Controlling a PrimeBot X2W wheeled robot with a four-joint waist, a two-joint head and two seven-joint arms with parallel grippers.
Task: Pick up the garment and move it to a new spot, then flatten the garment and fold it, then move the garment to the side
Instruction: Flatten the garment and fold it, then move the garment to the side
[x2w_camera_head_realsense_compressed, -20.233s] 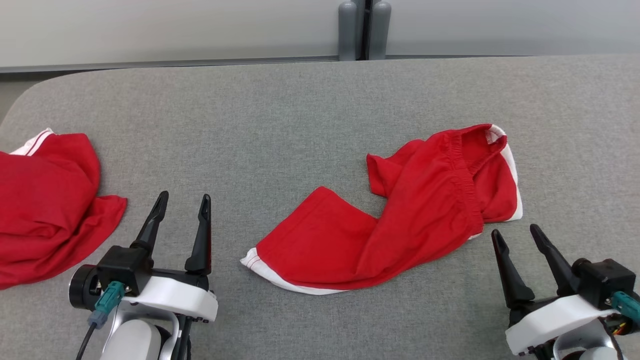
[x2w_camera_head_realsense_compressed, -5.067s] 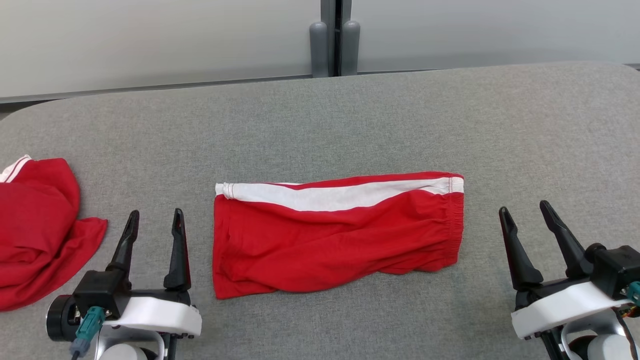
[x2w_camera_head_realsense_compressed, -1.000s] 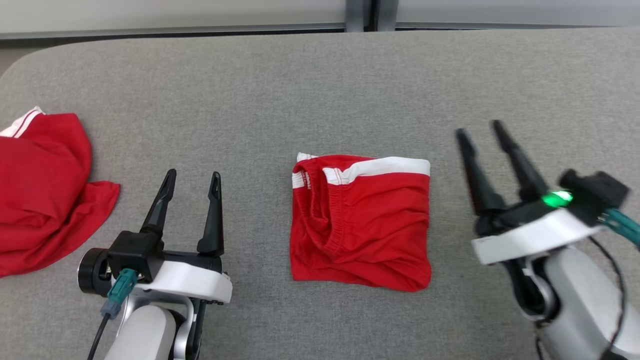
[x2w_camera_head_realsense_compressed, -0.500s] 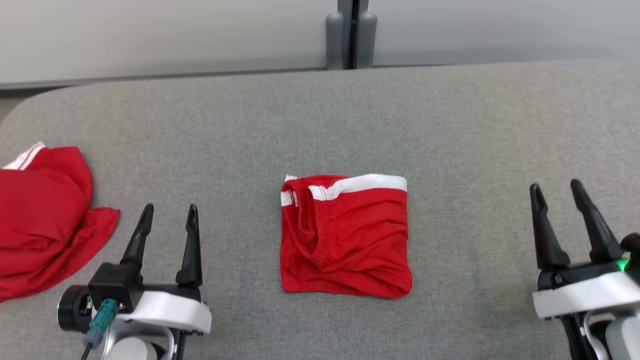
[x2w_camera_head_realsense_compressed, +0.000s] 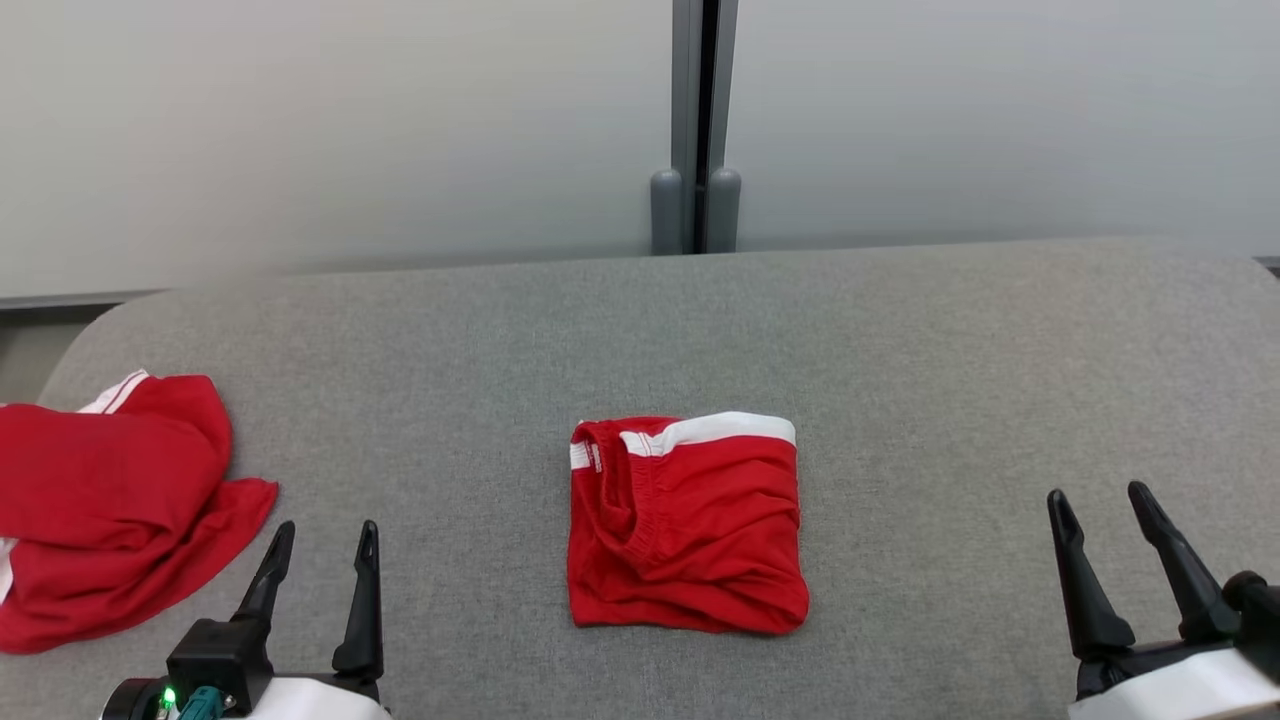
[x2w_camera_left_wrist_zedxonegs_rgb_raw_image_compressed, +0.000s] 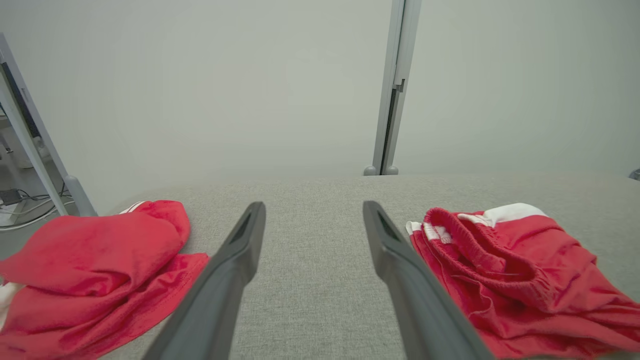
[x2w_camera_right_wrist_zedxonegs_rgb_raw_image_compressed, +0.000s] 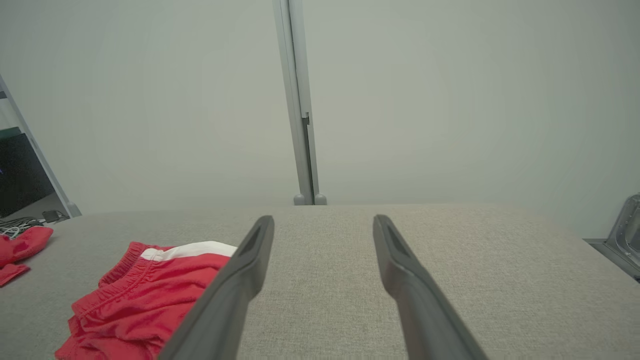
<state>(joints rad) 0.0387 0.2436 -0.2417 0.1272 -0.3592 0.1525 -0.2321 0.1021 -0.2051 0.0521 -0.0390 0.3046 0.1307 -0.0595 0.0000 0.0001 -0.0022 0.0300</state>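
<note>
Red shorts, folded into a rough square, lie flat near the middle of the grey cloth-covered table in the head view. A white stripe runs along the square's 12 o'clock edge, and the gathered waistband curls down its 9 o'clock side. The top layer is somewhat wrinkled.

The left gripper sits at 7 o'clock from the shorts, low in the head view. Its two dark fingers are spread wide and point toward 12 o'clock, with bare table between them. The right gripper sits at 5 o'clock, its fingers likewise wide apart and holding nothing, leaning slightly toward 11 o'clock. Both are well apart from the shorts.

At 9 o'clock, near the table's rounded left edge, a second red garment lies in a loose crumpled heap with a bit of white trim at its far corner — near the left gripper but not touching it.

In the left wrist view the shorts show at 3 o'clock of the fingers and the heap at 9 o'clock. In the right wrist view the shorts lie at 8 o'clock, partly behind one finger. Beyond the table, at 12 o'clock, a grey post divides a pale wall.
</note>
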